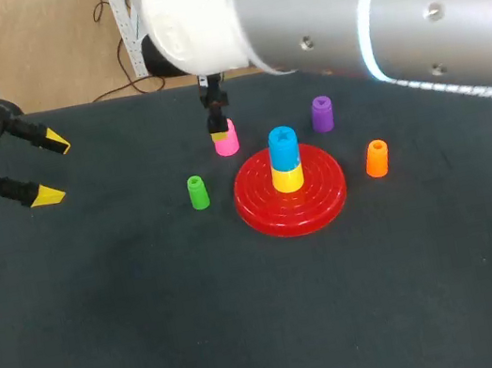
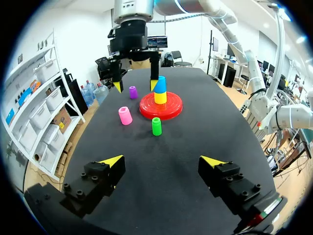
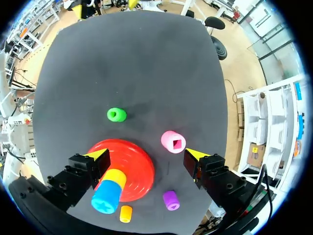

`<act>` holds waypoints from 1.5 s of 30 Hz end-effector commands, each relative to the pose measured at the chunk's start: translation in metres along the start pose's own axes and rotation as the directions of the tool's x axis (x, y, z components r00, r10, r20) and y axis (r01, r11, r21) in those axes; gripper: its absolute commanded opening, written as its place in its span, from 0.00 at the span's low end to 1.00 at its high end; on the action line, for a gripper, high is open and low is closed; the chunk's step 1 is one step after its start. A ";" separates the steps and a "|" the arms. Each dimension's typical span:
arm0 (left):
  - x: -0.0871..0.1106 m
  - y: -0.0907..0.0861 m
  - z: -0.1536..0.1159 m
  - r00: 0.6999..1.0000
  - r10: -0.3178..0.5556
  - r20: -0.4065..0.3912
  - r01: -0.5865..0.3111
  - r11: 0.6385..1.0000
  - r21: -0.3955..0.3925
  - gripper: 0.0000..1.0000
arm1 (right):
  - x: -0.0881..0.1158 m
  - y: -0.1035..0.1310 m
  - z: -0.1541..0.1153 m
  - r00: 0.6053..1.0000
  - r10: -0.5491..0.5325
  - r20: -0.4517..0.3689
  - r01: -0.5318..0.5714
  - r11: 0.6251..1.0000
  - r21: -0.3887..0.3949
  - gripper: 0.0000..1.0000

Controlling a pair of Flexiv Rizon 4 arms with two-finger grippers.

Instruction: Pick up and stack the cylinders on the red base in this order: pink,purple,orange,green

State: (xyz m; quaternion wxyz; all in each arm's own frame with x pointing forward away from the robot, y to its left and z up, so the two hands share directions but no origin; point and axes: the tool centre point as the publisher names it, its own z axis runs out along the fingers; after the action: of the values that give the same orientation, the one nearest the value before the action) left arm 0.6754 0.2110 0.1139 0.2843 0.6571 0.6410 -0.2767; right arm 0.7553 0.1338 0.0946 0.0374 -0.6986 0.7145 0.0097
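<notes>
The red base (image 1: pixel 318 205) lies mid-table with a yellow ring (image 1: pixel 288 177) and a blue cylinder (image 1: pixel 283 142) stacked on its post. A pink cylinder (image 1: pixel 228 140) stands just behind the base's left side. The purple cylinder (image 1: pixel 321 113) is behind the base, the orange one (image 1: pixel 376 158) to its right, the green one (image 1: pixel 197 193) to its left. My right gripper (image 3: pixel 145 154) hangs open above the table. The pink cylinder (image 3: pixel 173 141) sits below it, near one finger, and nothing is held. My left gripper (image 1: pixel 52 167) is open and empty over the table's far left.
My right arm (image 1: pixel 359 12) spans the back of the table from the right. In the left wrist view, dark tabletop (image 2: pixel 161 156) stretches between my left gripper (image 2: pixel 162 160) and the green cylinder (image 2: pixel 156 126). The table's front half holds no objects.
</notes>
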 end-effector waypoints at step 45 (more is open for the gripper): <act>0.000 -0.001 0.000 1.000 0.001 -0.001 -0.001 1.000 -0.003 1.00 | 0.001 -0.025 0.054 0.999 -0.041 -0.007 0.041 0.997 -0.062 1.00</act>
State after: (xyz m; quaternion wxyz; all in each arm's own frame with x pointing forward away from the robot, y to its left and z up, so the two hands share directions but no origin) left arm 0.6754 0.2110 0.1138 0.2843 0.6570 0.6410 -0.2767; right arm 0.7800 0.1324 0.0411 0.0161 -0.7137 0.6997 0.0282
